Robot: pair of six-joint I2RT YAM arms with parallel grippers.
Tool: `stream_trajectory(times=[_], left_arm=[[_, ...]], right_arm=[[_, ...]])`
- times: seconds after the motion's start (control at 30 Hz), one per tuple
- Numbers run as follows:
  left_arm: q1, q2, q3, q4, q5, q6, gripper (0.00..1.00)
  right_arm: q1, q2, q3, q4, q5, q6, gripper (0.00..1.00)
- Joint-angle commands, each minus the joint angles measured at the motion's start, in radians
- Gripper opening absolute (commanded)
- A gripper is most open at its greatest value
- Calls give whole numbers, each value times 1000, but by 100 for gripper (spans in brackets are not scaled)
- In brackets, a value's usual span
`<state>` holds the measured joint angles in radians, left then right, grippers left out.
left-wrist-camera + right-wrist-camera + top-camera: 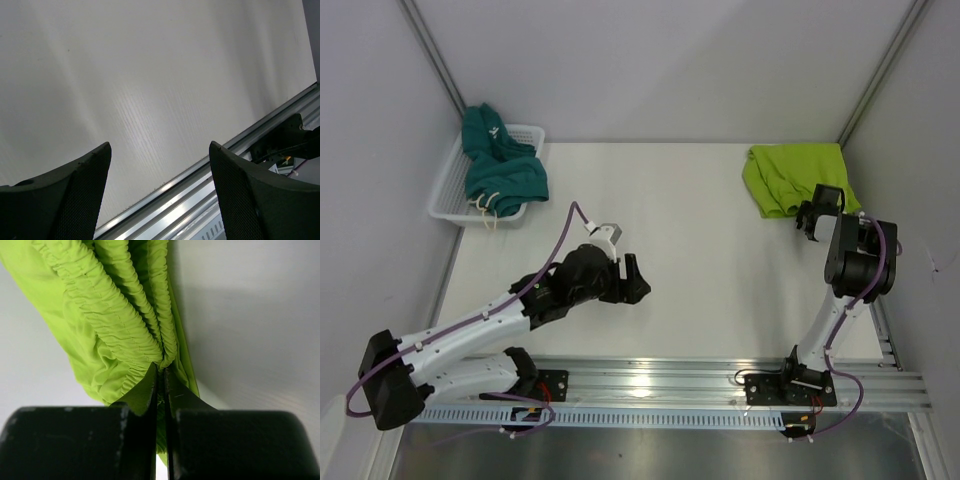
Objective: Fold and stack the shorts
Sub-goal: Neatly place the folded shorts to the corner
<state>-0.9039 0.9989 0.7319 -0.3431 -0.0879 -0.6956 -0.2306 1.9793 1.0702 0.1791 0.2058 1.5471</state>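
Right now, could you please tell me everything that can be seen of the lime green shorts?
The lime green shorts are of thin, smooth fabric with a gathered elastic waistband, doubled over so that several ruffled bands run side by side. They lie bunched in a rough rectangle at the far right corner of the white table, close to the right wall. The right gripper is shut on the waistband folds at their near edge. No drawstring or logo shows.

One pair of shorts [506, 170] lies in the basket [448, 187] far left, the other pair [788, 176] far right.
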Motion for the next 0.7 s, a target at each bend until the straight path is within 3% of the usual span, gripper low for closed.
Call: stream_trajectory(times=[0.0,0.2,0.6,0.67], left_arm=[[17,21,11,30,36,30,81],[49,52,20,33,65,48,81],[80,78,20,52,106,54,81],[80,72,18,52,108,53,81]], right_arm=[[14,97,100,-142,70,36,0],[16,184,244,-206,67,54,0],[1,245,333,-230,52,-5,0],[1,248,341,-240,47,-13,4]])
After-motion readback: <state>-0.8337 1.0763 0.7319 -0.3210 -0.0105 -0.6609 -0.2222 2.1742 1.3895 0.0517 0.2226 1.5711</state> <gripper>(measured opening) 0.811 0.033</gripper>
